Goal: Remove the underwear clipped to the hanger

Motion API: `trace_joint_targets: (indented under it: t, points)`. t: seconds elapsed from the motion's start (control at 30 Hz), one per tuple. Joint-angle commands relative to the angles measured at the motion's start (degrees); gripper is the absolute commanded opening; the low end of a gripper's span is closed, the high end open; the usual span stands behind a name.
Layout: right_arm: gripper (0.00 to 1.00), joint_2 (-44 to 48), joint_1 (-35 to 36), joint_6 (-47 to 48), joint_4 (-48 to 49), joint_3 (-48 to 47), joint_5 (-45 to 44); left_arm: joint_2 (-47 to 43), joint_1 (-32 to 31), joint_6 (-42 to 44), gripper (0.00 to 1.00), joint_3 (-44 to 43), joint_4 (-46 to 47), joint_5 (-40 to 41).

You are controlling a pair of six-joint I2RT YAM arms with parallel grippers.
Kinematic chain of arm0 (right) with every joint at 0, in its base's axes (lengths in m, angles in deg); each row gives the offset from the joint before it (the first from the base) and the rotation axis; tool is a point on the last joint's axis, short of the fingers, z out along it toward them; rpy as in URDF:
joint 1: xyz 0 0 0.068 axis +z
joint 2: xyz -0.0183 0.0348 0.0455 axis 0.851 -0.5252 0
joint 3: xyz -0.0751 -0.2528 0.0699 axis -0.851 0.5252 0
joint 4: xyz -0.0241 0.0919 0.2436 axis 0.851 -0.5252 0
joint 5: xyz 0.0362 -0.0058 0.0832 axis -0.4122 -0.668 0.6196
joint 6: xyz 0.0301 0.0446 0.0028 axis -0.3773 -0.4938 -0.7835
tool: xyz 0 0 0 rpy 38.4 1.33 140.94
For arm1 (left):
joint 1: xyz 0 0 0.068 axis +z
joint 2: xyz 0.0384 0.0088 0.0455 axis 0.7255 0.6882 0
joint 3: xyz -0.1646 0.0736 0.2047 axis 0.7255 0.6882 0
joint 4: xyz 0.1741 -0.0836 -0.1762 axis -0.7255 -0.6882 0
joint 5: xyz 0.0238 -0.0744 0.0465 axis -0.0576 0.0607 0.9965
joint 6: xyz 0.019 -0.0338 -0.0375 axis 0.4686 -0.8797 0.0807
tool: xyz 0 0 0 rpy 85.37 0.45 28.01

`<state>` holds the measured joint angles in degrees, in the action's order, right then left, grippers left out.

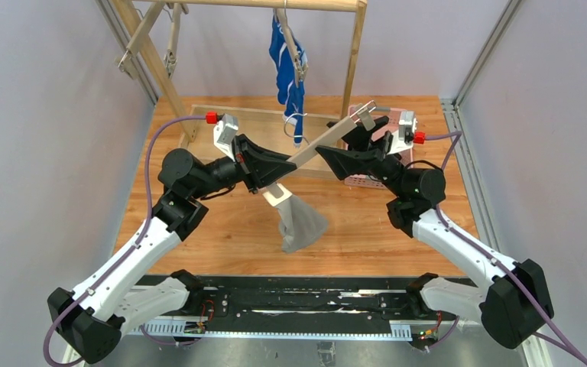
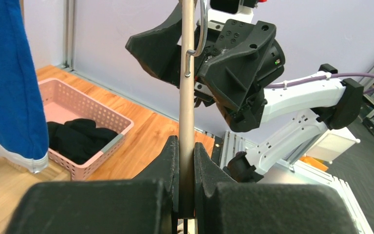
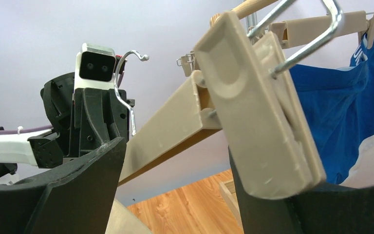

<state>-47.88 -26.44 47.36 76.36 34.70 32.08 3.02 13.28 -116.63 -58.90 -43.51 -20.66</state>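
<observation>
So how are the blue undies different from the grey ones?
The blue underwear is bright blue with white bits; the grey underwear is grey with a whitish waistband. The blue underwear hangs high at the back on the wooden rack; the grey underwear dangles lower, in front, from one end of the hanger gripped by the left gripper. Both are clipped up, not yet taken off.

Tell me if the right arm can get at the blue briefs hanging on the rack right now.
Probably not yet. The right end effector sits around the clip end of the tan hanger, which the left end effector clamps. Freed from it, the blue briefs hang close behind, unobstructed.
</observation>
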Motion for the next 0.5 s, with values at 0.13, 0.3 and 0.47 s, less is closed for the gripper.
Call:
trace_joint_targets:
  t: [0.13, 0.3, 0.47]
  points:
    - [0.77, -2.78, 2.06, -3.34, 8.33, -3.21, 1.04, 1.10, -1.76, -1.28, 0.00, 0.18, 6.46, -0.58]
    - [0.68, -3.46, 2.49, -3.48, 7.20, -4.22, 1.59, 1.82, -2.34, -1.84, 0.00, 0.67, 8.38, 0.32]
    - [0.53, -3.65, 2.59, -3.22, 5.51, -4.98, 2.89, 1.62, -2.36, -1.87, 0.00, 0.57, 9.17, 1.06]
